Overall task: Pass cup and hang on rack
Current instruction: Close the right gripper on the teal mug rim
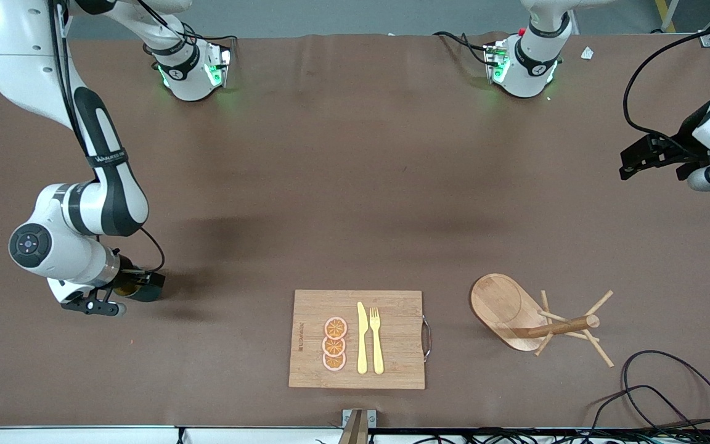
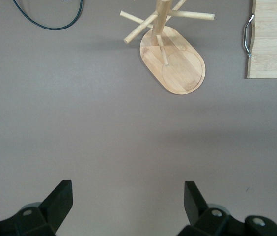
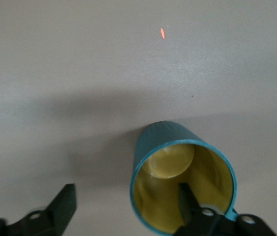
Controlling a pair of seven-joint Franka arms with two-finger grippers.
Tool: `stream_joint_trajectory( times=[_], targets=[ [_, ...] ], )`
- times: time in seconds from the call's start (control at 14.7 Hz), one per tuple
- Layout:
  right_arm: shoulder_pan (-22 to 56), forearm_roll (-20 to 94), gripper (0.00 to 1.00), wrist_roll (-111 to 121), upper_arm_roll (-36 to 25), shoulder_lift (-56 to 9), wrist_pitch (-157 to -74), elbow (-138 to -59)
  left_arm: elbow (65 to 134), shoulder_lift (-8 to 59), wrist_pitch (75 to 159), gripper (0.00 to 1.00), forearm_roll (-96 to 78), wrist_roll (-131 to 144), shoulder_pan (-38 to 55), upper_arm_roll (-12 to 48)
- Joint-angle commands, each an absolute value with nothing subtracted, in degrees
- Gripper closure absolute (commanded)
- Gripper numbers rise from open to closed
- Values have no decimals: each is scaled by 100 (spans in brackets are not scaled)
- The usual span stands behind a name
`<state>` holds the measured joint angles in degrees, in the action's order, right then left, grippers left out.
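The teal-green cup [image 3: 182,147], yellow inside, stands upright on the table at the right arm's end. In the front view only a sliver of the cup [image 1: 124,290] shows under the hand. My right gripper [image 3: 127,194] is low over it and open: one finger is inside the cup, the other is outside with a gap to the wall. The wooden rack [image 1: 506,305] stands nearer the front camera toward the left arm's end, its pegs bare. My left gripper [image 2: 128,189] waits open and empty above bare table, with the rack [image 2: 178,64] in its view.
A bamboo cutting board [image 1: 392,364] with orange slices [image 1: 334,344], a yellow knife [image 1: 362,339] and a fork [image 1: 376,339] lies at the table's near edge, between the cup and the rack. Black cables [image 1: 663,394] loop at the near corner by the rack.
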<state>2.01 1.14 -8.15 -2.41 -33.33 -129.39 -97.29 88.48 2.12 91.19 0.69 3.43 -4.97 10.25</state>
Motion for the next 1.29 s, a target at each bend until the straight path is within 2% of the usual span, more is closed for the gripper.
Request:
stream_joint_trajectory(
  times=[0.0,0.07,0.14,0.27,0.41,0.61,0.81,1.02,1.22],
  targets=[
    [123,167,44,-792,-193,-3349,-12973,-9721,8736,325,9167,0,53,352,-492,1037],
    [123,167,59,-782,-193,-3349,-12947,-9721,8736,334,9193,0,61,352,-501,1037],
    [114,150,68,-774,-202,-3349,-12946,-9712,8736,325,9211,0,62,352,-510,1037],
    [123,106,83,-765,-202,-3366,-12929,-9695,8736,334,9237,0,53,352,-519,1037],
    [149,97,93,-765,-202,-3375,-12929,-9651,8728,325,9255,0,53,352,-527,1037],
    [237,88,97,-765,-202,-3384,-12911,-9476,8728,308,9264,0,53,352,-536,1037],
    [553,175,97,-843,-176,-3366,-12071,-8766,8710,290,9272,0,96,325,-519,1037],
    [1026,202,98,-1578,87,-3331,-11358,-8018,8701,272,9264,0,79,351,-519,1037],
    [1545,158,98,-2449,579,-3357,-11188,-7534,8701,299,9342,0,62,352,-527,1037]
  ],
)
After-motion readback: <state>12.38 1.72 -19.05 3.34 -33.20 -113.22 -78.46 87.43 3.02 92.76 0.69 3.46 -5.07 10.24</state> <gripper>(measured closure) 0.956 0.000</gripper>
